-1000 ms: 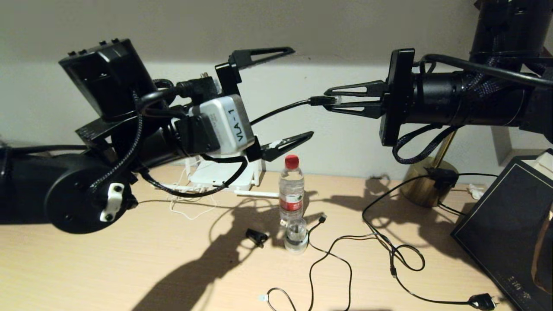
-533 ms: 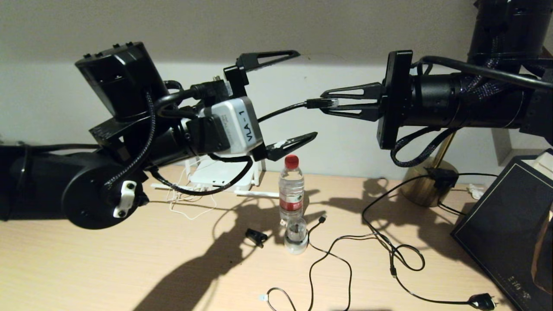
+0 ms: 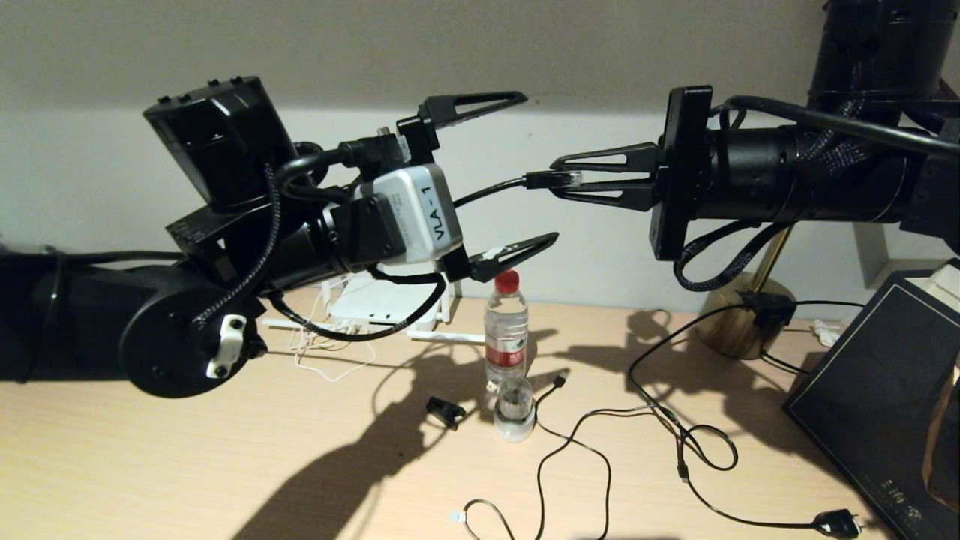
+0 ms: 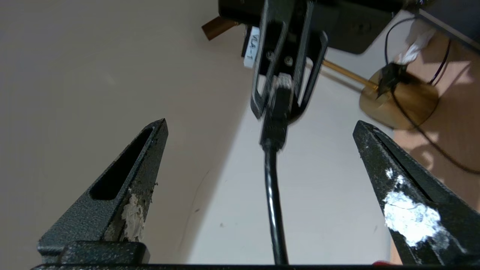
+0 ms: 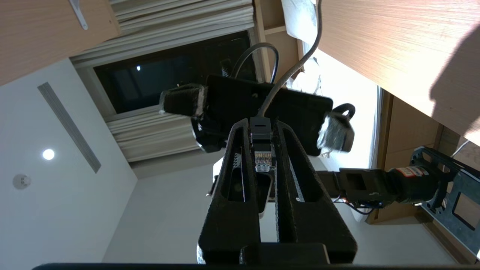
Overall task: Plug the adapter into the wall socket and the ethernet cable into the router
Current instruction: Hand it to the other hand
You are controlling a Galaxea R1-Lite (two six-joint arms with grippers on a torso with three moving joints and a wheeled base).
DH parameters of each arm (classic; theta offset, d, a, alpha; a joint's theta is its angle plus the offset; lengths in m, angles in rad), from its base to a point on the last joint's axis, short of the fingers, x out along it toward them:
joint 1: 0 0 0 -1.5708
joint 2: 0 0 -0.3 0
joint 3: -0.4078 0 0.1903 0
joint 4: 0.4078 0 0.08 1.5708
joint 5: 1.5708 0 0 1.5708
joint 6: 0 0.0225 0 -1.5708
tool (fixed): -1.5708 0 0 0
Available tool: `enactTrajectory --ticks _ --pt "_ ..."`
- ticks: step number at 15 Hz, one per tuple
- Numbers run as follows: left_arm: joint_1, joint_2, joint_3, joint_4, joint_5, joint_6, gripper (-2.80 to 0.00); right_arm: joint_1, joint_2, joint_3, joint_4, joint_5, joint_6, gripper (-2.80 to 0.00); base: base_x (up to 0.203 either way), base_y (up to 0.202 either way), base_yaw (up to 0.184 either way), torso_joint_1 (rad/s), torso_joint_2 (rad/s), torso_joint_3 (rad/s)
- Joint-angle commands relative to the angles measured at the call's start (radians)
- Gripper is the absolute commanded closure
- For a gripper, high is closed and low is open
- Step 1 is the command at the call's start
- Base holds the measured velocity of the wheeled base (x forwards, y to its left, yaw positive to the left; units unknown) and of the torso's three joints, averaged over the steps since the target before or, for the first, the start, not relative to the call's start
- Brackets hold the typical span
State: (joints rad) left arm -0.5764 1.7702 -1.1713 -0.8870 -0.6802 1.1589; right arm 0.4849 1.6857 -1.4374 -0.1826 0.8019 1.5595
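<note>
The right claw point(image 3: 559, 178) is clenched on the ethernet cable point(image 3: 551, 178) at its clear clip plug, holding it level in the air above the desk point(image 3: 150, 465), the plug's tip turned back toward the right wrist and the cord running off toward the left arm. The left claw point(image 3: 536, 169) faces it with jaws spread wide and nothing held, the black cord passing between its fingers point(image 4: 142, 180) without touching them in the left wrist view.

This looks like a handover or regrip. To do it well, the left claw should close on the dark boot just behind the plug, square to it, leaving the clear tip and its clip free to enter the port. The right claw should let go only once that grip is firm, since the plug is small and smooth and could twist or slip.

The router point(image 3: 382, 304) sits low at the back of the desk, a flat white rounded box largely hidden behind the left arm, with thin white cord tangled at its front. The adapter and the socket cannot be made out. The desk is pale wood grain; a clear plastic bottle point(image 3: 506, 330) with a red cap stands nearby.
</note>
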Motion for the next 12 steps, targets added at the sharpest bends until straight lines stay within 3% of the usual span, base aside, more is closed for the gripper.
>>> enactTrajectory --ticks 1,7,8,12 --pt "-0.005 0.002 0.001 -0.006 -0.005 0.004 -2.8 0.0 0.0 0.003 -0.001 0.003 0.008 0.0 0.0 0.0 0.0 0.0 0.0 0.0" --pt "-0.008 -0.001 0.001 -0.004 -0.03 0.004 -2.8 0.0 0.002 0.005 -0.001 0.002 0.007 0.0 0.0 0.0 0.0 0.0 0.0 0.0" --pt "-0.008 -0.003 0.001 -0.004 -0.032 0.004 0.0 0.0 0.002 0.005 -0.001 0.002 0.007 0.0 0.0 0.0 0.0 0.0 0.0 0.0" --pt "-0.008 -0.006 0.003 -0.004 -0.045 0.004 0.0 0.0 0.002 0.009 -0.001 0.001 0.007 0.0 0.0 0.0 0.0 0.0 0.0 0.0"
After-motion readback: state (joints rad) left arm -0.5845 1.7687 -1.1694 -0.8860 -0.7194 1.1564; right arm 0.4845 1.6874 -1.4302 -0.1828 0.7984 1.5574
